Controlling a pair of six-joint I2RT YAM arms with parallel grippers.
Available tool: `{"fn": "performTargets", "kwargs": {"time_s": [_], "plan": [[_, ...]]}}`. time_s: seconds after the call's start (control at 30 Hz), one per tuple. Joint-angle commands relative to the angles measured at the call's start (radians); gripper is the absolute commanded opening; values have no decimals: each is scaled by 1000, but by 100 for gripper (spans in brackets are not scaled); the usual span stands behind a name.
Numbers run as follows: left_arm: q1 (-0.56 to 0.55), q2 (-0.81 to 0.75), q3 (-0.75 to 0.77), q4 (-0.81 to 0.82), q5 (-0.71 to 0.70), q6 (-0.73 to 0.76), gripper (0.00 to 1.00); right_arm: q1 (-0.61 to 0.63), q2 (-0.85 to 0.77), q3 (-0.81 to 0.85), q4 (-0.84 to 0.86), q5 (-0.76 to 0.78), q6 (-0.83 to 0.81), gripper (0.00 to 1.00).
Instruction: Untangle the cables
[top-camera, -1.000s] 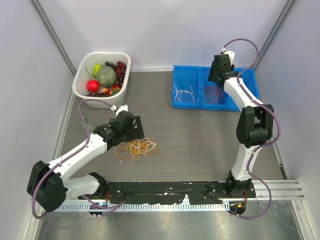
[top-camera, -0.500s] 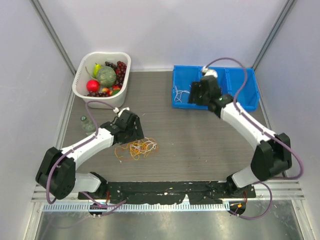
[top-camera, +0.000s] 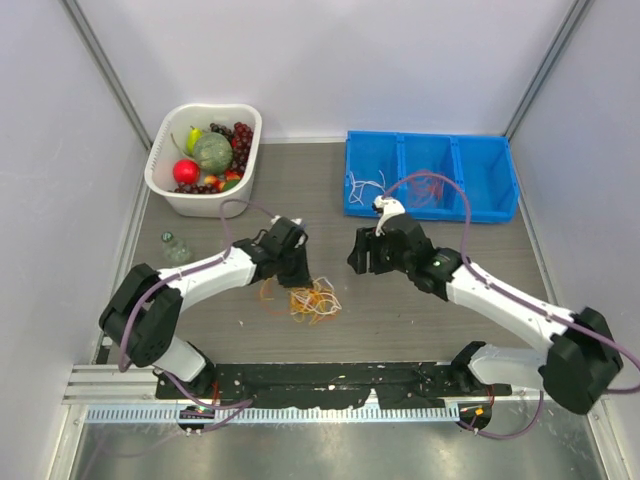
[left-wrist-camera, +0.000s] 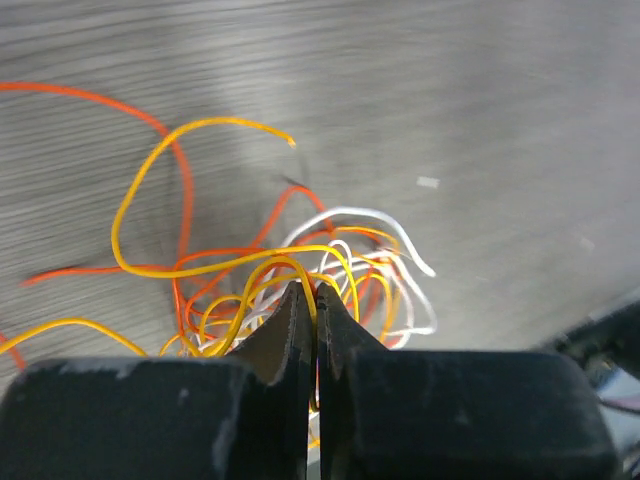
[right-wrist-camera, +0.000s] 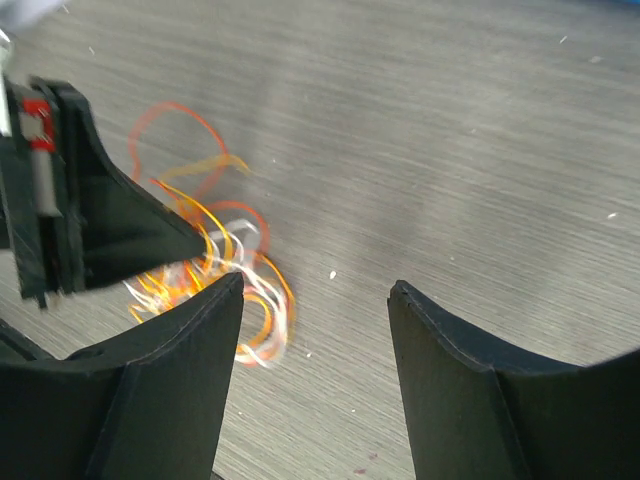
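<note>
Pulling-apart step: left end effector (left-wrist-camera: 315, 296) clamps cables (top-camera: 312, 300); right end effector (right-wrist-camera: 315, 290), open at their 2 o'clock, needs a loose strand.

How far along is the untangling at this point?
Done: some white cables and red cables lie sorted in the blue bin. In hand: the left end effector is pinched shut in the tangle; the right end effector is open beside it. Remaining: that orange, yellow and white tangle is mostly intact.
</note>
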Motion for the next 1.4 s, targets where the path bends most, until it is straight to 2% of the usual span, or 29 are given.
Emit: {"fn": "performTargets", "kwargs": {"time_s": [0.0,0.07,0.17,0.27,0.4,0.5,0.57,0.67,0.8,0.93,1.03,1.07,1.13,1.2,1.23,1.37], "plan": [[-107,12,152,79,85,37,4,-4,-142,-32,38,105,22,66],[-116,10,162,77,93,42,15,-6,-145,-44,30,107,14,66],[-116,-43,127,86,59,60,50,-6,-122,-43,21,94,2,66],[-115,-131,91,50,-28,95,64,-7,-88,-41,30,61,5,66],[-111,-212,62,-33,-148,129,68,-7,-41,-41,53,2,13,65],[-96,-247,35,-89,-221,125,67,-4,-4,-41,70,-114,4,63],[-84,-261,12,-119,-271,102,72,7,12,-32,81,-136,-6,62],[-75,-258,-19,-164,-356,72,79,33,33,-11,85,-136,-6,62],[-59,-174,-2,-204,-413,55,80,51,47,-3,97,-136,8,62],[-55,-77,25,-207,-397,54,73,54,50,-7,90,-124,13,61],[-55,-62,7,-173,-346,51,54,56,30,-18,81,-104,16,61],[-55,-65,-1,-159,-329,49,46,56,24,-24,78,-101,16,61],[-56,-83,-13,-149,-323,54,21,57,12,-32,79,-90,20,61],[-55,-131,-8,-156,-346,74,3,56,7,-32,76,-84,22,61],[-56,-164,-1,-164,-369,89,0,56,6,-29,71,-84,19,61],[-56,-350,76,-208,-439,201,0,56,6,-11,53,-62,-2,61]]}}
